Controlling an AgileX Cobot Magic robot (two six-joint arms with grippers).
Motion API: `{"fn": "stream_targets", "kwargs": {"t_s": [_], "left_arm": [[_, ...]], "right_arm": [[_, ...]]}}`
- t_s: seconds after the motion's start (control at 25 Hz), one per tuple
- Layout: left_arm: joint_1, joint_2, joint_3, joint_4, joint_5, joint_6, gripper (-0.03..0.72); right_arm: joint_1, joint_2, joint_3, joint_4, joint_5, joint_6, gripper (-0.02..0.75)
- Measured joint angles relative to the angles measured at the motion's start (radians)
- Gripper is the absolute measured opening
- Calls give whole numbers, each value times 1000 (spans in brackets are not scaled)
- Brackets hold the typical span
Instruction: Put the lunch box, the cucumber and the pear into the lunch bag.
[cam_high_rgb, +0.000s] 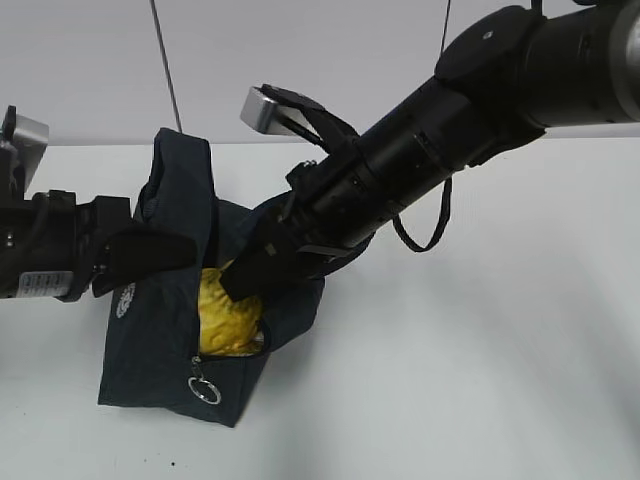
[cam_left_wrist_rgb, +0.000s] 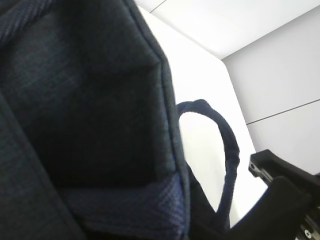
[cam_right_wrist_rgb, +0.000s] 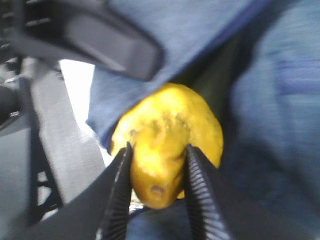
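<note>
White tabletop (cam_high_rgb: 500, 380) everywhere you look, smooth and matte, running from the near edge of the exterior view right out to the far side, where it meets a pale grey-white wall (cam_high_rgb: 330, 60). That wall is plain, flat, evenly lit. A thin dark seam between panels runs down it at left. Soft, diffuse light all round, only faint shadows on the table. From the left wrist view, the wall (cam_left_wrist_rgb: 285, 75) shows fine seam lines between panels, and the table surface (cam_left_wrist_rgb: 200, 90) glows bright white beside it.
</note>
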Motion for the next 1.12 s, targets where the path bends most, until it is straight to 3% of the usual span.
{"fn": "stream_targets", "kwargs": {"t_s": [0.2, 0.48, 0.68, 0.96, 1.12], "left_arm": [[0, 0, 0, 0, -2, 0, -20], [0, 0, 0, 0, -9, 0, -20], [0, 0, 0, 0, -9, 0, -20], [0, 0, 0, 0, -8, 0, -20], [0, 1, 0, 0, 15, 0, -20]], "right_arm": [[0, 0, 0, 23, -25, -32, 262], [11, 0, -56, 42, -180, -57, 268], [11, 0, -92, 46, -131, -59, 298], [11, -21, -92, -124, -83, -7, 312], [11, -71, -96, -305, -103, 112, 391]]}}
